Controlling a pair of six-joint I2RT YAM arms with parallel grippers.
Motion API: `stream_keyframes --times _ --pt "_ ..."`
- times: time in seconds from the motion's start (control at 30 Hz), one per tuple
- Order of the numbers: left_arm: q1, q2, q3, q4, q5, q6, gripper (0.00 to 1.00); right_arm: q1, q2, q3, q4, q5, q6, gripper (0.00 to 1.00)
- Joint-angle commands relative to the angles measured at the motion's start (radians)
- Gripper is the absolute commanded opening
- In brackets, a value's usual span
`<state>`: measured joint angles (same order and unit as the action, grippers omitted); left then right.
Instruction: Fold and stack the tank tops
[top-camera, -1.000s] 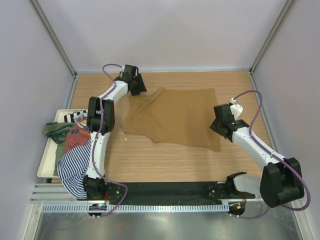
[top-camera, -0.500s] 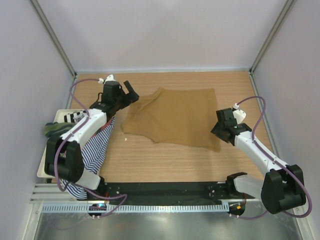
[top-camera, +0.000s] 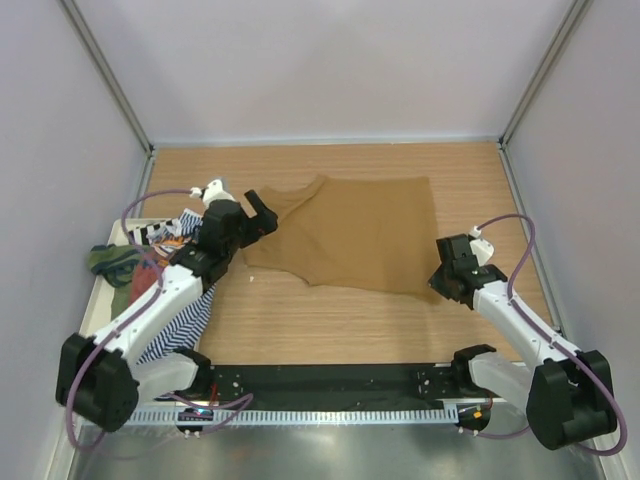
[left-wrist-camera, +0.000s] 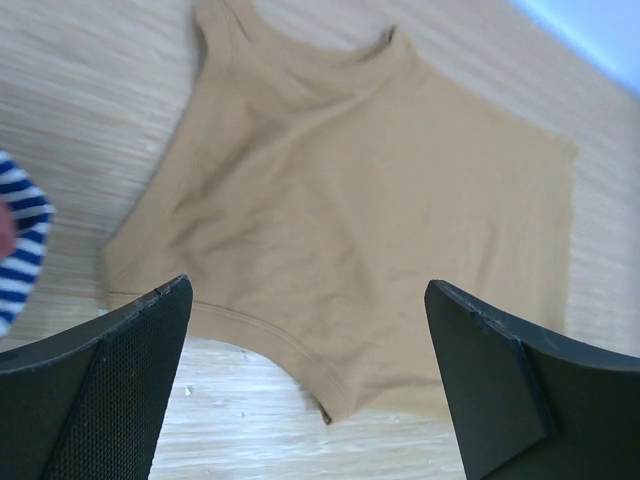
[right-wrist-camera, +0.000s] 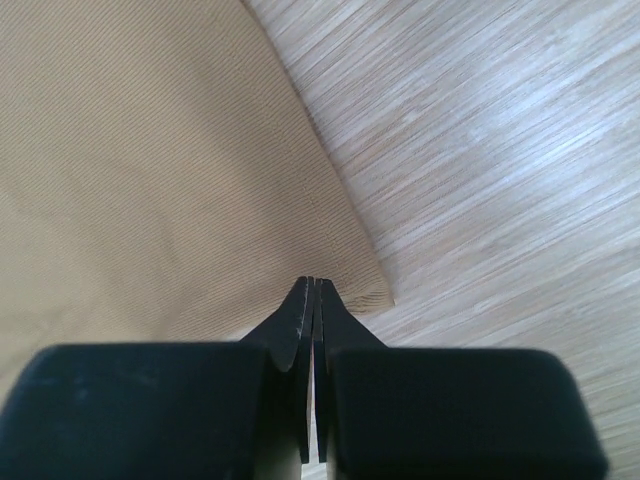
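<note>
A tan tank top (top-camera: 350, 232) lies spread flat on the wooden table, neck and straps toward the left. My left gripper (top-camera: 262, 214) hovers open over its left edge. In the left wrist view the wide-apart fingers (left-wrist-camera: 120, 370) frame the tan top (left-wrist-camera: 360, 210) and its curved armhole hem. My right gripper (top-camera: 441, 284) is shut, its tips (right-wrist-camera: 311, 284) resting at the top's near right corner (right-wrist-camera: 370, 285); no cloth shows between them. The olive top (top-camera: 110, 262), the rust-red top (top-camera: 150, 278) and the striped top (top-camera: 178, 318) lie heaped at the left.
A white tray (top-camera: 97, 335) at the left table edge holds the heap, with a black-and-white cloth (top-camera: 155, 232) at its far end. The striped cloth (left-wrist-camera: 20, 225) hangs over the tray's near side under my left arm. Pale walls enclose the table on three sides.
My left arm has swung back and nearer, its gripper opening wide over the top's left edge. My right gripper has slid nearer to the corner and shut.
</note>
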<state>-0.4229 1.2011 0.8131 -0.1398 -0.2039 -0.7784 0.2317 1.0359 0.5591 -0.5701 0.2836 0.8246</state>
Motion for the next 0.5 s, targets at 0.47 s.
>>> stream_keyframes --times 0.47 --pt "-0.013 -0.414 -0.212 -0.273 -0.048 -0.16 0.92 -0.006 -0.097 -0.045 -0.013 0.078 0.048 0.03"
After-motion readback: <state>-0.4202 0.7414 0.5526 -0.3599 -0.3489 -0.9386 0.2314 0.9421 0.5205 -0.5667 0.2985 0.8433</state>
